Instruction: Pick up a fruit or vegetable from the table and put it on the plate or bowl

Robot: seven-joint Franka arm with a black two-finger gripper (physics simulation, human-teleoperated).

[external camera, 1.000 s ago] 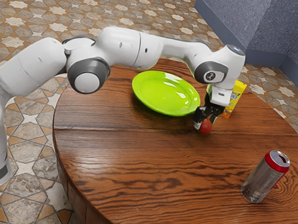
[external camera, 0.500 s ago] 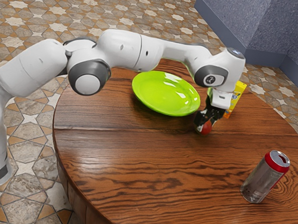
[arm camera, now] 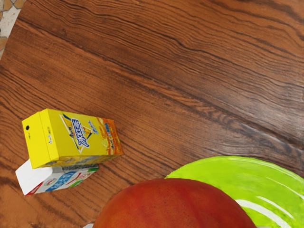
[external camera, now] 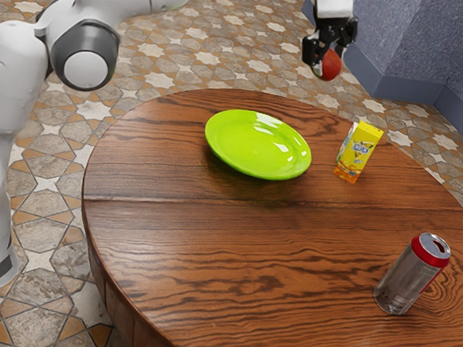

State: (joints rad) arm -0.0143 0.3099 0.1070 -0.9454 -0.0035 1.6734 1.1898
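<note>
A red-orange round fruit (external camera: 329, 65) hangs high above the table's far side, and my gripper (external camera: 326, 60) is shut on it. In the wrist view the same fruit (arm camera: 173, 204) bulges just under my hand. The lime-green plate (external camera: 257, 143) rests on the round wooden table, well below the fruit and toward the exterior view's left of it. From the hand's camera the green plate (arm camera: 266, 185) lies partly beneath the fruit.
A yellow juice carton (external camera: 358, 151) stands just right of the plate; a second white carton (arm camera: 50, 178) lies behind the yellow carton (arm camera: 71, 138). A silver can with a red top (external camera: 412, 274) leans near the table's (external camera: 235, 251) right front edge.
My arm has risen steeply, carrying the fruit from the tabletop beside the plate to high above the table's far edge. The juice carton, once partly hidden by my hand, now stands in full sight.
</note>
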